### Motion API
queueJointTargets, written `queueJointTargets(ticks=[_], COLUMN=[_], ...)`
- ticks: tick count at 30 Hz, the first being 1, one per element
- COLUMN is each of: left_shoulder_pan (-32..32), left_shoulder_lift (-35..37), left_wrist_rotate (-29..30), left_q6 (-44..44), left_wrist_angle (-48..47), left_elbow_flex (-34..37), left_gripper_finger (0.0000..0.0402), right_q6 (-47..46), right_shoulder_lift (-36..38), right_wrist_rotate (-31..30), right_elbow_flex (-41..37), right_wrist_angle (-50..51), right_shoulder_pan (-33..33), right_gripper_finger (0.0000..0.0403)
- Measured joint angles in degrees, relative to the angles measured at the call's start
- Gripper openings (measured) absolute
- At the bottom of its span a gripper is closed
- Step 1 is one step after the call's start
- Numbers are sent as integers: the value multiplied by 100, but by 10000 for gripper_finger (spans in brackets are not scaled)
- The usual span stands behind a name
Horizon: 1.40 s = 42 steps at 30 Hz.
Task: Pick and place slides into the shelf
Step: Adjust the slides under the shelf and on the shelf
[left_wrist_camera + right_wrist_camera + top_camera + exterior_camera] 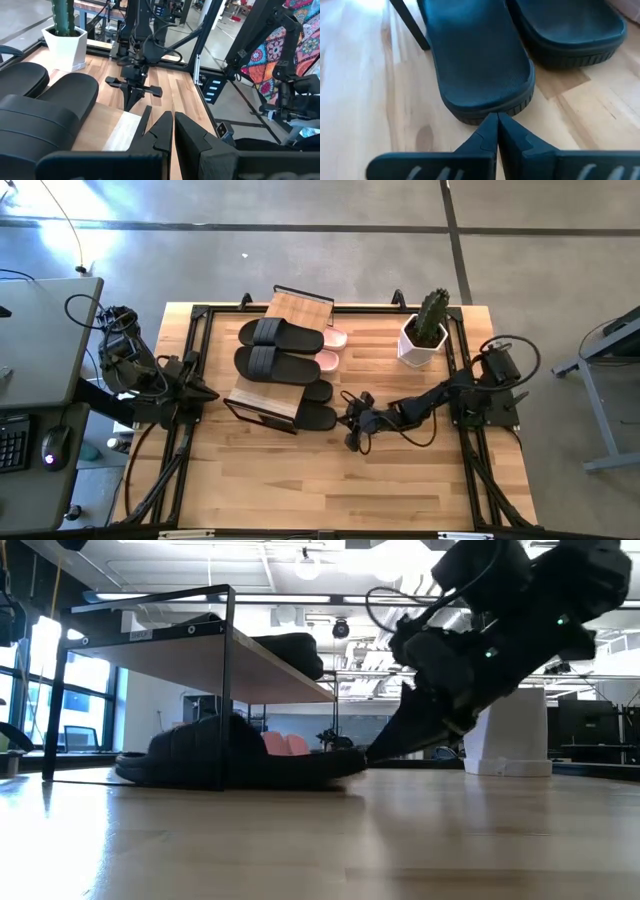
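Observation:
The shelf point(287, 304) stands left of the table's middle, with two black slides point(274, 333) point(272, 363) lying on its top board. Two pink slides point(333, 339) lie under it on the far right side. Two more black slides point(318, 391) point(316, 417) lie on the table with their ends poking out from under the shelf's right side. My right gripper point(347, 418) is shut, at the end of the nearer one point(480, 65). My left gripper point(212, 393) is shut and waits just left of the shelf, touching nothing. My right gripper has its shut fingertips point(490, 125) against the rounded end of the near black slide point(487, 109), at the sole's edge. It comes from the table's right, slanting down. The slide lies flat on the table, its other end under the shelf point(200, 652).
A white pot with a cactus point(423, 338) stands near the far right corner. A black metal frame point(195, 360) runs along the table's edges. Bare wood lies across the near half of the table point(330, 480). A desk with a keyboard and mouse point(52, 448) is off the left side.

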<state>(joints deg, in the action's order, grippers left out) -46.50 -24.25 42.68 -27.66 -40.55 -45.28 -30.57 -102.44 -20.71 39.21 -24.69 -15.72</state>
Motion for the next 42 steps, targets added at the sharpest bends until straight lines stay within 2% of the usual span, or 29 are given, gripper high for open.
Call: queueJointTargets(ticks=[5, 10, 15, 26, 42], left_shoulder_pan=[2, 2, 2, 0, 1], left_shoulder_lift=[-1, 0, -63, -577, -681], left_wrist_rotate=[46, 50, 11, -604, -582], left_q6=[-106, -893, -1812, -3060, -3235], left_wrist_angle=[-143, -974, -1876, -2967, -3101], left_elbow_flex=[0, 0, 1, 0, 0], left_gripper_finger=[7, 7, 7, 7, 7], right_q6=[61, 267, 372, 366, 407], right_shoulder_lift=[-472, -868, -933, -933, -933], right_wrist_rotate=[160, 235, 302, 483, 857], right_elbow_flex=[312, 751, 916, 954, 954], right_wrist_angle=[-2, -8, -2, -274, -386], right_shoulder_pan=[75, 78, 166, 381, 449], right_gripper_finger=[0, 0, 0, 0, 0])
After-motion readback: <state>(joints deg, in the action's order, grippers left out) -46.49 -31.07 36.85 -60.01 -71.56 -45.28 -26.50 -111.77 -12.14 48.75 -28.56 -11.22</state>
